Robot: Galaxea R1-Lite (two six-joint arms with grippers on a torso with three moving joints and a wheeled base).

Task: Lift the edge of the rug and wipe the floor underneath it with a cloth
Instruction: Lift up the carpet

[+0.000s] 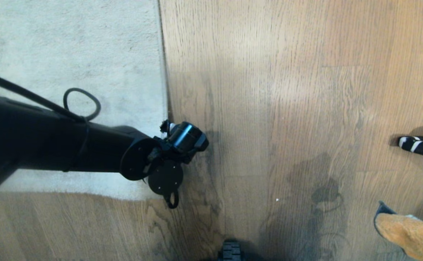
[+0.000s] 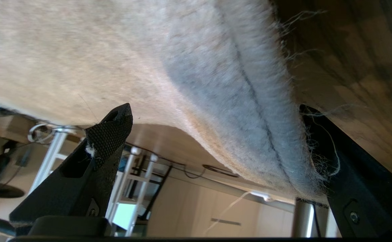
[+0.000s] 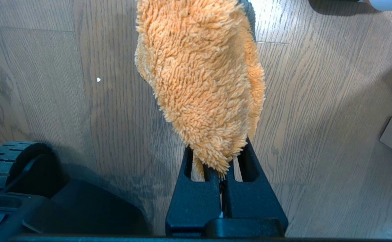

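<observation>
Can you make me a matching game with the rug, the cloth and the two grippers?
Things:
1. rug edge
2. cloth
3. left gripper
4. right gripper

States:
A. orange and fluffy
B. shut, pinching something
C. pale grey-beige, between two open fingers
D. open wide

Pairs: 1-C, 2-A, 3-D, 4-B

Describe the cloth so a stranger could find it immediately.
Start from the brown wood floor to the right of the big pale rug. Above it, the right gripper pinches the cloth, which hangs from its closed fingers. It is the only fluffy orange thing here, unlike the black-and-white striped object nearby.
</observation>
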